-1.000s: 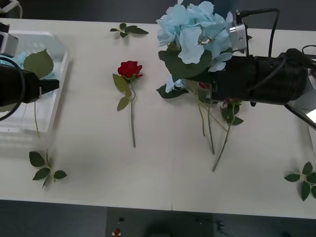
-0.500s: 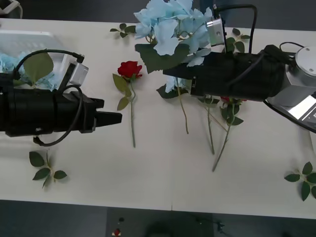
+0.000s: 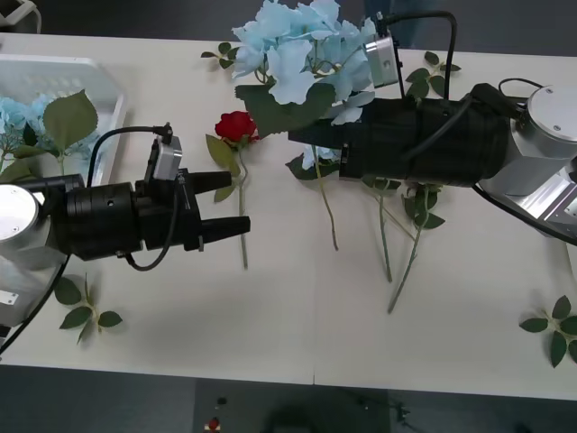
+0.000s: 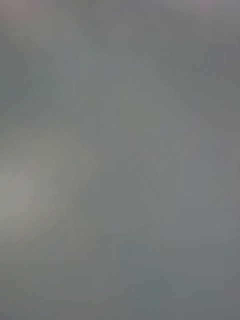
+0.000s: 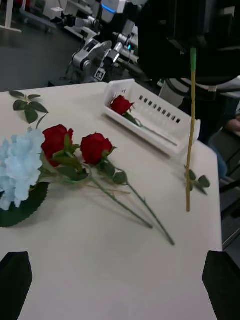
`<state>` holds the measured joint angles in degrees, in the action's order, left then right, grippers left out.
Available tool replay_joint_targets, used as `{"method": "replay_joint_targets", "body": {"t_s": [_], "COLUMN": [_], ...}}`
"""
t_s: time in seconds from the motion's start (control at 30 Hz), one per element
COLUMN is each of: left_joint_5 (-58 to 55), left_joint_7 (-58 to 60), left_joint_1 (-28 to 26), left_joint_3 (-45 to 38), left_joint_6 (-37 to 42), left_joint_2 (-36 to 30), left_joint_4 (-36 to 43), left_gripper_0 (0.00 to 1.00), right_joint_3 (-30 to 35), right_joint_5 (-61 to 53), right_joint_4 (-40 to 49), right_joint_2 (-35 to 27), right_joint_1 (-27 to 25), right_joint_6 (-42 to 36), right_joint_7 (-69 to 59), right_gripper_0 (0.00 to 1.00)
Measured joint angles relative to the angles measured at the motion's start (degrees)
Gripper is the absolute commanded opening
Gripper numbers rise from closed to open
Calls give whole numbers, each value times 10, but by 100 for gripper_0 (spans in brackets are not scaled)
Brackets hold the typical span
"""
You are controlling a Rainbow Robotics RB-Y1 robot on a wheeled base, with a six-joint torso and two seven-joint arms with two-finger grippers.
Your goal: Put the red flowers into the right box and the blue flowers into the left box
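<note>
My right gripper (image 3: pixel 305 137) is shut on a blue flower (image 3: pixel 302 45) held above the table's middle, its stem (image 5: pixel 190 130) hanging free. My left gripper (image 3: pixel 224 204) stands open well above the table, beside the stem of a lone red flower (image 3: pixel 236 124). Two more red flowers (image 5: pixel 95 147) and a blue flower (image 5: pixel 20 165) lie under the right arm. The left box (image 3: pixel 101 70) at the far left holds blue flowers (image 3: pixel 16 115). In the right box (image 5: pixel 165 136), a white slotted basket, lies one red flower (image 5: pixel 120 105).
Loose green leaf sprigs lie at the front left (image 3: pixel 86 307), the front right (image 3: pixel 554 329) and along the back edge (image 3: pixel 234 54). Bare table stretches along the front between the arms. Other robots stand in the room beyond the table's right end.
My left arm has swung from the left box toward the table's middle, fingers open. My right arm has carried the blue flower leftward.
</note>
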<state>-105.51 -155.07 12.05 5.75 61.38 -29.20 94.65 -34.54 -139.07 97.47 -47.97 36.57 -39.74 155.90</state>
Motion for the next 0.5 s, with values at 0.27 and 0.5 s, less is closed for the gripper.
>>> {"method": "replay_joint_targets", "body": {"t_s": [0.27, 0.5], "left_joint_5": [-142, -178], "left_joint_7": [0, 0], "left_joint_1": [0, 12], "left_joint_3": [84, 147], "left_joint_6": [3, 11], "left_joint_2": [38, 76], "left_joint_4": [-84, -127], "left_gripper_0": [100, 100], "right_joint_3": [0, 0], "right_joint_5": [-5, -5], "right_joint_4": [0, 0], "right_joint_2": [0, 0], "right_joint_1": [0, 0], "right_joint_6": [0, 0], "right_joint_7": [0, 0], "right_gripper_0": [0, 0]}}
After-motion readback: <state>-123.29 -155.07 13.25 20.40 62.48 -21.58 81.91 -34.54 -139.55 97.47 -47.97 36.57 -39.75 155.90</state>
